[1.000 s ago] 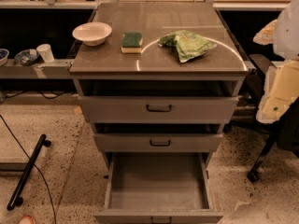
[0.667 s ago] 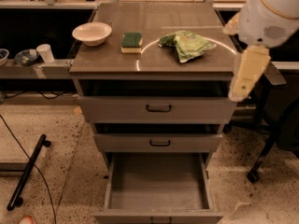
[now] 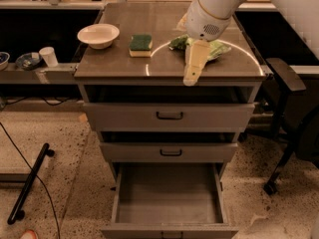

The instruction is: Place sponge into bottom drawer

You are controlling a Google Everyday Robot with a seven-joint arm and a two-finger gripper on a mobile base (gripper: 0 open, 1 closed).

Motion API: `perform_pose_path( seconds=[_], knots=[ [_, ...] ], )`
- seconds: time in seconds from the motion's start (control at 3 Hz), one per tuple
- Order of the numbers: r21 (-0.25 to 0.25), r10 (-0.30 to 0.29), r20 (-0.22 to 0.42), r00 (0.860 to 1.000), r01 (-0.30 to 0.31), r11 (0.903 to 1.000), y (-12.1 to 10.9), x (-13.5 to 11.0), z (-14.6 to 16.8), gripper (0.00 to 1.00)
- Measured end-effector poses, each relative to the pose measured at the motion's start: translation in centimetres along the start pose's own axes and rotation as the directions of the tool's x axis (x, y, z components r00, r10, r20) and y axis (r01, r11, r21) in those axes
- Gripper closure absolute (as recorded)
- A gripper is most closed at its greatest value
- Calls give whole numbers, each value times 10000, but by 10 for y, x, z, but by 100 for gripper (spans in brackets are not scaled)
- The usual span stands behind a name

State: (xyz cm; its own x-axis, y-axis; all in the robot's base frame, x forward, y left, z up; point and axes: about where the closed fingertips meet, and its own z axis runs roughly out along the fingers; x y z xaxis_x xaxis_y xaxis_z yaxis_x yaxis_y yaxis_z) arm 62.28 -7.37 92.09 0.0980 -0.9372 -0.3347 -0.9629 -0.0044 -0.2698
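**Gripper (image 3: 192,66) over the front edge, sponge off toward the bowl side**

Gripper hangs tip-down above the tabletop (image 3: 119,66), right at the front edge and a bit toward the right-hand corner as the camera sees it. It is fully open. It has no hold on the sponge, and nothing else shows in it either.

Sponge (image 3: 141,45) sits green face up near the middle of the tabletop, between the white bowl (image 3: 98,35) at the left edge and the green bag (image 3: 215,49), which lies just behind the gripper. So from the gripper, the sponge lies toward the left edge and slightly toward the back edge, near but clearly apart.

Its sides look roughly square to the tabletop edges. Which side is the long one is hard to call from here.

Bottom drawer (image 3: 169,200) is pulled out below the front edge, with a bare grey tray inside, so the drop spot looks ready. The next move probably calls for a sideways shift along the tabletop and a touch back before coming down on the sponge.
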Motion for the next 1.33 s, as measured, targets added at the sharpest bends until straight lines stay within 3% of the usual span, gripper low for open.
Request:
perform_pose_path(
  seconds=[0.33, 0.67, 1.0, 1.33],
  knots=[
    [2, -5, 1, 10000, 5, 10000, 0, 0, 0, 0],
    [207, -551, 97, 9984, 548, 9983, -26, -19, 17, 13],
    [462, -1096, 172, 9938, 1087, 9930, -66, -41, 45, 27],
    [733, -1338, 425, 9901, 1305, 9887, -99, -54, 75, 24]
  ],
)
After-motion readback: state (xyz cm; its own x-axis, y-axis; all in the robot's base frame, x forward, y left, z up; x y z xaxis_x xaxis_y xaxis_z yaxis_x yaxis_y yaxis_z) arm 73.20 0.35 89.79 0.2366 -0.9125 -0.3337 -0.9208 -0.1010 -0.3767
